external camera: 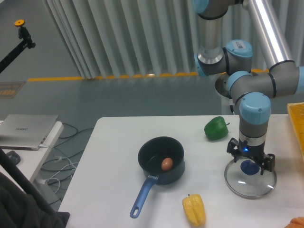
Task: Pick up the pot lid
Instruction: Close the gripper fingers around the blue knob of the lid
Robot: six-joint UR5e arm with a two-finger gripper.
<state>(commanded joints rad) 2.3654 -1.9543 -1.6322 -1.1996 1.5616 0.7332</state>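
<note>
"What's in the pot (166,179)?"

"One brown egg-shaped thing (167,164); the pot's one blue handle (143,197) points near-left"

"Count the others?"

"One pot lid (251,188), flat on the table (111,166), right of the pot; two peppers, green (216,128) far, yellow (194,209) near"

"Room around the lid?"

"Its rim is well apart from the pot; a gap separates it from the yellow pepper"

"Gripper (251,156)?"

"Fingers spread wide above the blue knob (250,167); I see nothing gripped; whether they touch the lid, I can't tell"

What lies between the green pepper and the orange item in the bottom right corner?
The pot lid with its blue knob, the hand low over it, in the camera view.
</note>
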